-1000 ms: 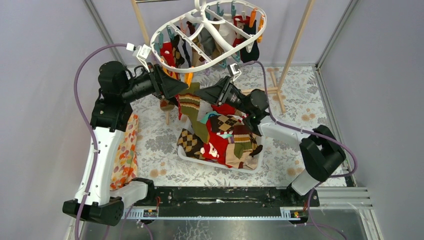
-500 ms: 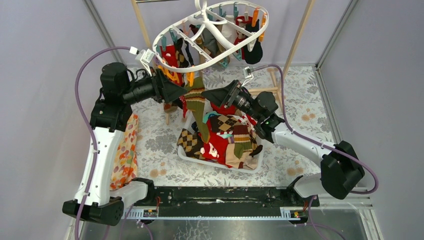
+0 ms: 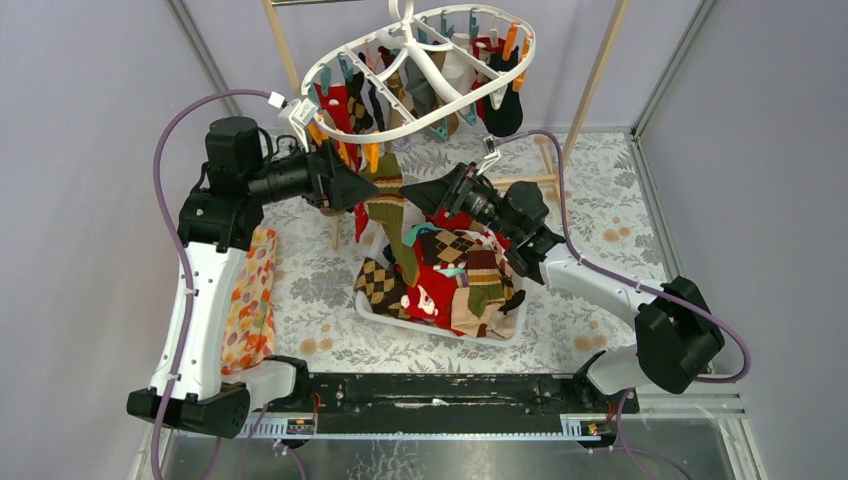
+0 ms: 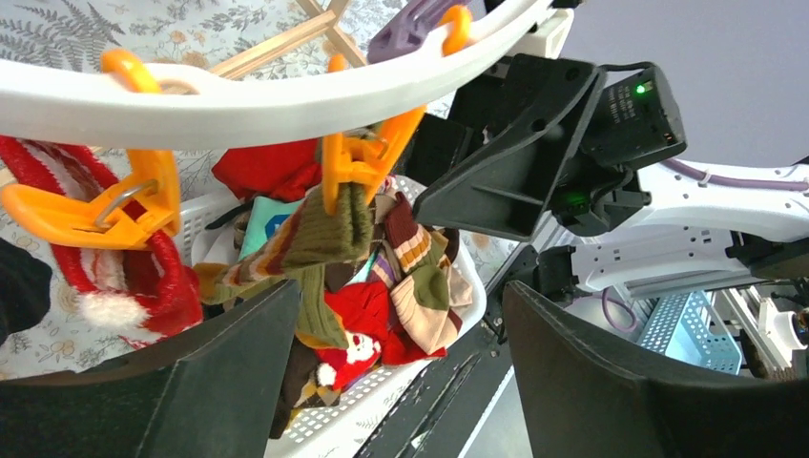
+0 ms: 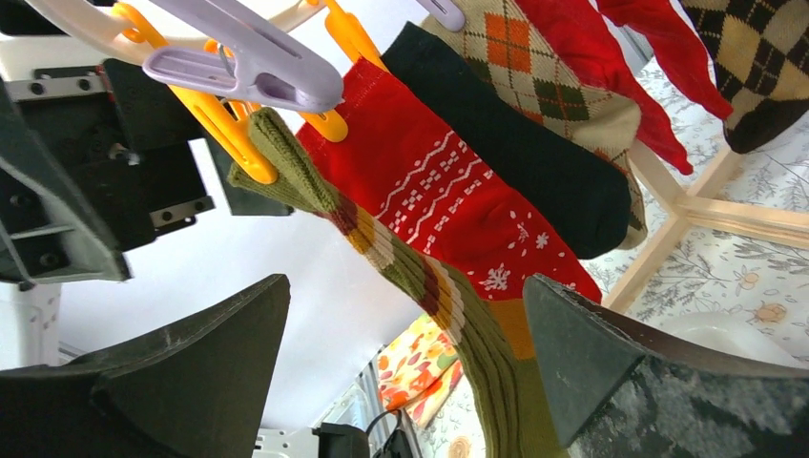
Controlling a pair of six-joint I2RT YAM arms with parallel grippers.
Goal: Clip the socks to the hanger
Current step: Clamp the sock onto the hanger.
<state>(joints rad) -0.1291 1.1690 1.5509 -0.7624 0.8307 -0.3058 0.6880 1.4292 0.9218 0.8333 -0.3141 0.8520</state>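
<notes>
The white oval hanger hangs at the top centre with several socks on its orange and teal clips. An olive striped sock hangs from an orange clip at the ring's near left rim. It shows in the left wrist view and the right wrist view. My left gripper is open just left of this sock. My right gripper is open just right of it. Neither one holds anything. More socks lie piled in the white basket.
A red snowflake sock, a dark sock and argyle socks hang beside the olive one. A light wooden pole frame stands behind the hanger. An orange floral cloth lies at the left by the left arm.
The hanger has hardly moved. My right arm has shifted right and its gripper has drawn slightly back from the olive sock. My left gripper has lowered a little.
</notes>
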